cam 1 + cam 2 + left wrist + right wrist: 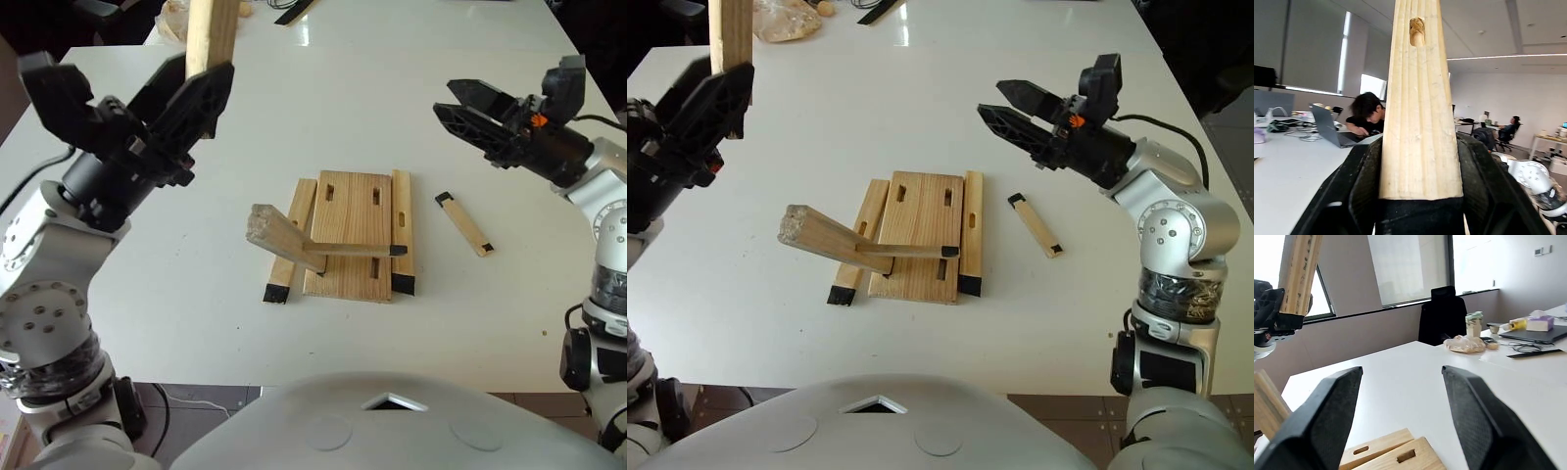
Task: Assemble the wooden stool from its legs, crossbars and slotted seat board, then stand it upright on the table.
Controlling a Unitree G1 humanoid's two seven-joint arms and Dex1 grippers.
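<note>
Above the left side of the table (294, 117), the left gripper (201, 93) is clamping the held leg (214, 34) by its lower end, fingers closed tight on two opposite faces. The piece is standing near vertical, well clear of the surface, with a mortise hole (1417, 30) showing in its upper part. Opposite, the right gripper (992, 97) is hovering over the table's right side, fingers spread wide and nothing between them. The slotted seat board (348, 230) is lying flat at mid-table between the two arms, long axis running away from the robot. A left flank leg (292, 240) and a right flank leg (402, 230) are lying along its edges, just beside or touching it. A tilted leg (282, 235) is resting at the board's near left corner, a fitted crossbar (358, 251) sticking out of it over the board. A loose crossbar (463, 223) is lying apart to the right, nearer the right gripper. Judgement: the held leg is sitting above and left of the board, so seating it is calling for a move down and rightward, axis kept upright over a slot.
</note>
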